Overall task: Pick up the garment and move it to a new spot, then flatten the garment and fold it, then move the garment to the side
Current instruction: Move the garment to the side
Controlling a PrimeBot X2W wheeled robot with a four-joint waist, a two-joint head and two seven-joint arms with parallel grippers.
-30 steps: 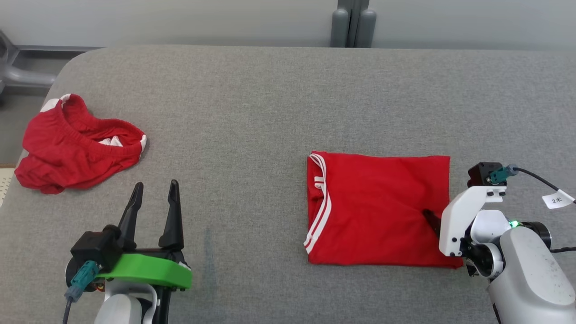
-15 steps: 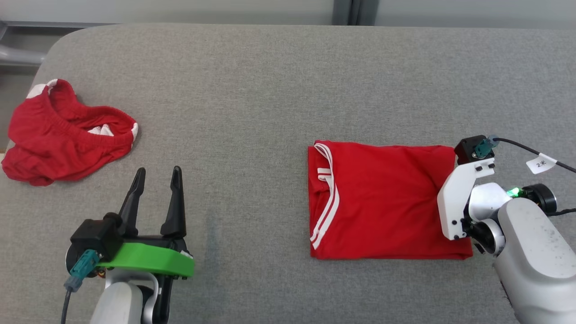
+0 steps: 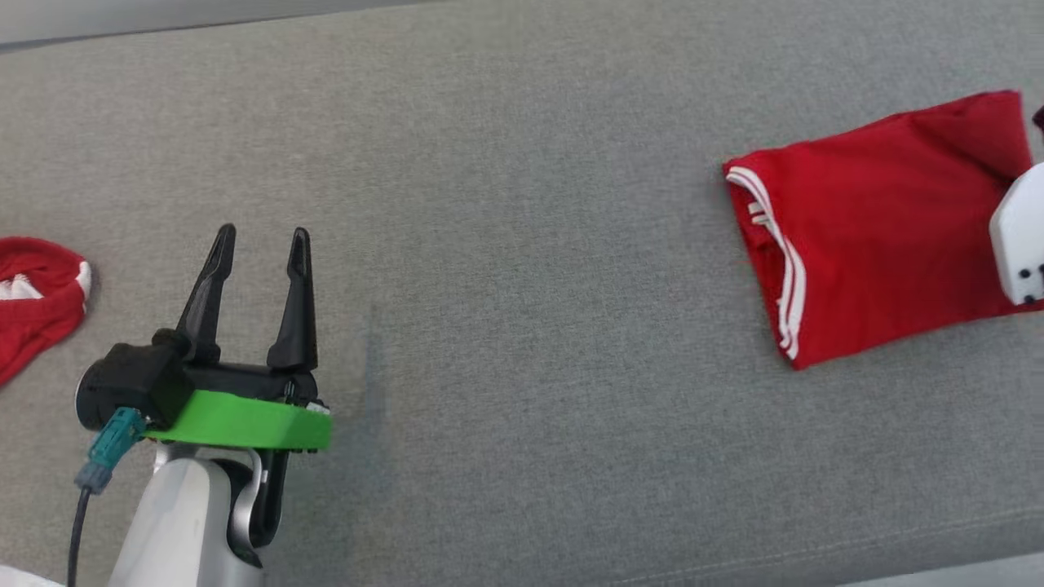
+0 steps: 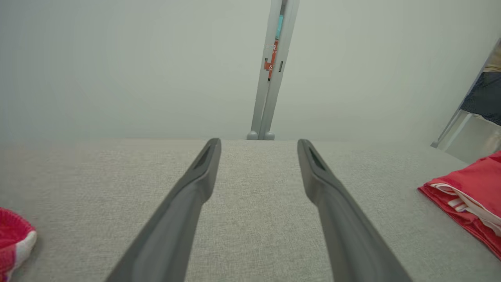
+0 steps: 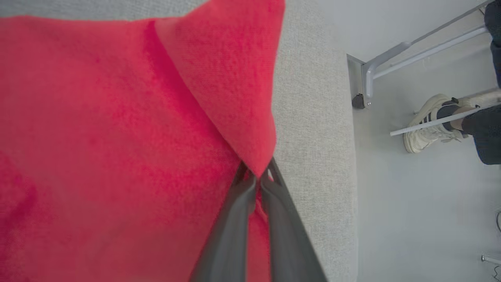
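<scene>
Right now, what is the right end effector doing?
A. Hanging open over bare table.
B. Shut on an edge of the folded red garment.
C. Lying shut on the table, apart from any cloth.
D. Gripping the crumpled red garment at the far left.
B: the right wrist view shows the right end effector with its two fingers pressed together on a raised fold of the folded red garment.

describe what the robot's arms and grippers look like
The left gripper has two long, tapering black fingers on a black base above a bright green bracket, with a teal connector and grey cable beside a pale silver forearm. The right gripper has the same dark fingers and a white bracket.
</scene>
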